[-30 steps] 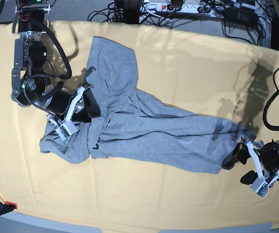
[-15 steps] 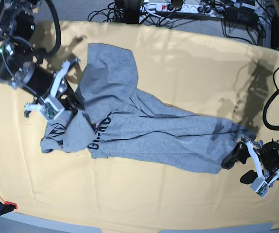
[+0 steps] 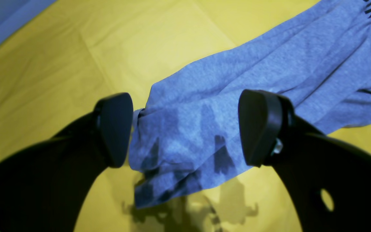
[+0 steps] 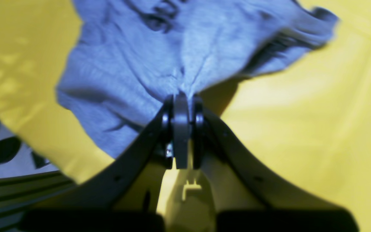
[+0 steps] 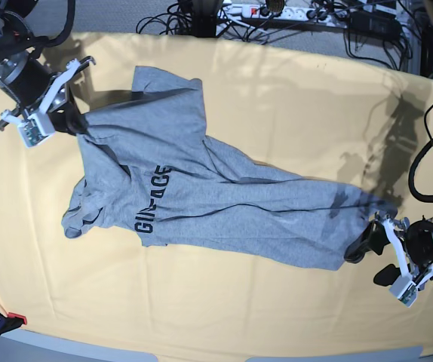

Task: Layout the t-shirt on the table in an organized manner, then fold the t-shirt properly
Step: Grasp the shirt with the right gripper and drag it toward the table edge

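Broadly, only the laying-out stage is in hand, and it is far from finished. The table (image 5: 277,98), covered in pale yellow-orange cloth, is mostly bare, so ample room is left for spreading. The t-shirt (image 5: 224,204) is stretched across it in a long, rumpled band rather than laid flat: several layers are bunched over one another, a sleeve or corner is curled under at the near side below the right arm, and the black block lettering (image 5: 152,202) is only partly shown, being broken by folds. No fold proper has been made, and a flat, squared outline has yet to be produced before one can be attempted.

The right gripper (image 4: 181,106) is seen clamped tight on a pinch of grey fabric, which is lifted clear of the cloth so that the garment hangs taut from it. The left gripper (image 3: 185,129) is held with its jaws spread wide, one on each side of the opposite end of the shirt; nothing is gripped there, and whether the pads (image 3: 116,129) are touching the fabric cannot be settled from the wrist view. That end would probably have to be seized next, so that the shirt can be drawn out between the two arms.
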{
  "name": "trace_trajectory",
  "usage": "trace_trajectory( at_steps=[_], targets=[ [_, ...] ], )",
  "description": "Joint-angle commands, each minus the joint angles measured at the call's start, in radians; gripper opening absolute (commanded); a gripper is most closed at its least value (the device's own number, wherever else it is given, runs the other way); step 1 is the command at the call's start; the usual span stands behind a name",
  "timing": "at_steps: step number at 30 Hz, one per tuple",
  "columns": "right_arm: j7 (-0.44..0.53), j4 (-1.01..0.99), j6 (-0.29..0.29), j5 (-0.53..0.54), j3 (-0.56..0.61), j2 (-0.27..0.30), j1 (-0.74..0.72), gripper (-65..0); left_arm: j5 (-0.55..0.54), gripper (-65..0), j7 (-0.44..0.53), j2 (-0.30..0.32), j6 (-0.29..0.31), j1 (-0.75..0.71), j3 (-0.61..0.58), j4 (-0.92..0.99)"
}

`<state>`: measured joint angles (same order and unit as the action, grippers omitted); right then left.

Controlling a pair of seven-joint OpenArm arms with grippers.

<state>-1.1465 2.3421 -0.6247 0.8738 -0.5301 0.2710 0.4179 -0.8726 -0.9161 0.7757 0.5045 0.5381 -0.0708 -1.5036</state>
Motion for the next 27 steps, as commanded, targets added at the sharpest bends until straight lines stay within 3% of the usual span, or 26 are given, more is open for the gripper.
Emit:
trace_trajectory(
  at_steps=[1, 5, 8, 14, 21, 27],
  targets=[
    [0.068, 0.014, -0.001, 0.021, -0.022, 0.011, -0.006, -65.0, -0.025, -15.6, 0.024, 0.017, -0.003, 0.027, 0.013, -0.013],
    [0.240, 0.014, -0.057, 0.026, -0.046, 0.013, -0.044, -65.0, -0.029, -15.6, 0.024, 0.017, 0.000, 0.027, 0.013, -0.013],
    [0.246, 0.014, -0.061, 0.091, -0.016, 0.027, -0.132, -65.0, -0.030, -15.6, 0.024, 0.017, 0.000, 0.027, 0.013, -0.013],
    [0.246, -0.005, -0.073, 0.063, 0.173, 0.048, -0.289, -65.0, -0.030, -15.6, 0.016, 0.017, 0.000, 0.026, 0.013, -0.013],
    [0.336, -0.349, -0.073, -0.076, 0.396, 0.046, -0.521, -65.0, -0.030, -15.6, 0.016, 0.011, 0.000, 0.014, 0.013, -0.013],
    [0.369, -0.639, -0.073, -0.178, 0.509, 0.042, -0.762, -65.0, -0.029, -15.6, 0.018, 0.002, 0.008, -0.034, 0.013, -0.013]
  ],
)
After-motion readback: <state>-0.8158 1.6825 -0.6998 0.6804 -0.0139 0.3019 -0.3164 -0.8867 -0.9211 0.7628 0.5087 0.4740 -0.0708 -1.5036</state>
